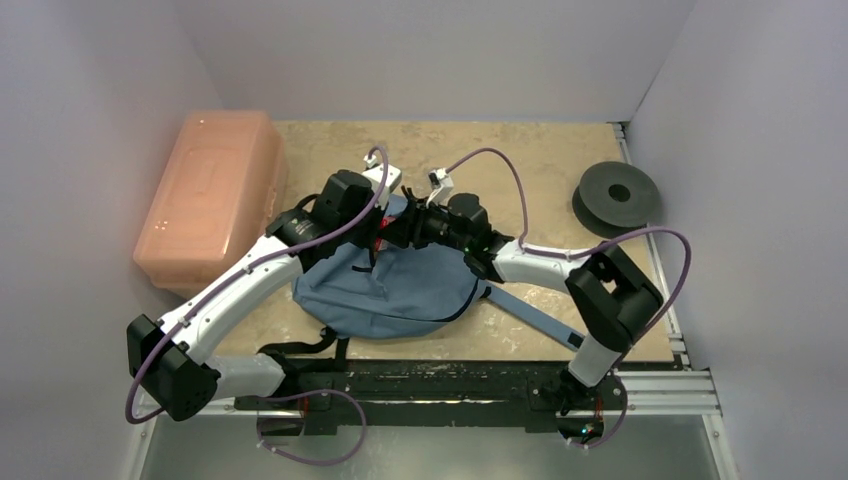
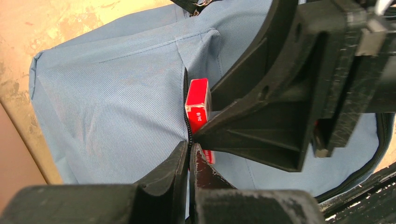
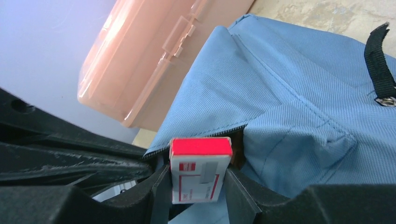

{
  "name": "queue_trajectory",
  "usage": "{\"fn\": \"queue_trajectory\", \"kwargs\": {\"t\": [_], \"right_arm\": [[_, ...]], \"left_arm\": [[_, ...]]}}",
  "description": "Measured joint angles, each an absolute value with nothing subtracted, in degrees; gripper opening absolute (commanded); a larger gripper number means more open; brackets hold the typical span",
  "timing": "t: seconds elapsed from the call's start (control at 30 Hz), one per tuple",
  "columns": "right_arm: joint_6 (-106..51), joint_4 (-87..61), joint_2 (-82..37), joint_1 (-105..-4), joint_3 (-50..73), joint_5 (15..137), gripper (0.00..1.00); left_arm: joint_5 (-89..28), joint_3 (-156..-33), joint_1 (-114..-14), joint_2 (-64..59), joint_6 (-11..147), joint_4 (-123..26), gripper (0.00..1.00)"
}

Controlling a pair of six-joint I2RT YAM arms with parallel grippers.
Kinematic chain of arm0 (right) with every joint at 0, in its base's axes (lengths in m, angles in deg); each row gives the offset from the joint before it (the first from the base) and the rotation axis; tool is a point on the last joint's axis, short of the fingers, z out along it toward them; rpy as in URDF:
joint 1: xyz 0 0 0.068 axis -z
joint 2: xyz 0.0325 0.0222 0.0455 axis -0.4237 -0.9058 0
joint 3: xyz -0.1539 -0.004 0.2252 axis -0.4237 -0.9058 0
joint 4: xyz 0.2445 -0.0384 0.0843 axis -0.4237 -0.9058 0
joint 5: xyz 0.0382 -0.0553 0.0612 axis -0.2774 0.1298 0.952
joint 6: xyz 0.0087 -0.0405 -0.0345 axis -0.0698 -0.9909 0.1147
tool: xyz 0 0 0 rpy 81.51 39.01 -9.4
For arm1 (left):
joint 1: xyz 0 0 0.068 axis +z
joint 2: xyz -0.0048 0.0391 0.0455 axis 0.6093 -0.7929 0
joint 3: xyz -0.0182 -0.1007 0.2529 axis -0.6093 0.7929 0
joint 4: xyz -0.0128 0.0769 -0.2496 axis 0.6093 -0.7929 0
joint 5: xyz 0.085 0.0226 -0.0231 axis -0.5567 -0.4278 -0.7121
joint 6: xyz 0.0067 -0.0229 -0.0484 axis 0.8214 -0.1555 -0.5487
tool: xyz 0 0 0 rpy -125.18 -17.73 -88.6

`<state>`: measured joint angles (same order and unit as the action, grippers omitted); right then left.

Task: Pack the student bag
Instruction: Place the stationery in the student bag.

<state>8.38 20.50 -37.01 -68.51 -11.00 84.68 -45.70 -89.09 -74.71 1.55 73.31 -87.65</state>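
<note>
The student bag (image 1: 400, 295) lies flat in the middle of the table (image 1: 540, 150), close to the two arms. The left claw (image 2: 190, 151) is pinched tight on the bag's zip edge, right at the opening. The right claw (image 3: 198, 184) is closed part way and holds a small red box (image 3: 201, 158) with a white side. The box sits at the mouth of the bag, in the gap of the zip. A big pink box (image 1: 210, 195) lies near the bag on the left. A black round thing (image 1: 618, 195) lies well apart on the right.
</note>
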Motion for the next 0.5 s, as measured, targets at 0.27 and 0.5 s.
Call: {"fn": "queue_trajectory", "kwargs": {"t": [0.27, 0.5], "right_arm": [[14.2, 32.4, -46.9, -68.6, -11.0, 87.5, 0.51], [15.5, 35.1, -50.5, -69.4, -9.2, 90.5, 0.69]], "left_arm": [[-45.7, -88.9, -74.7, 1.8, 73.3, -87.4, 0.0], [-45.7, -88.8, -74.7, 1.8, 73.3, -87.3, 0.0]]}}
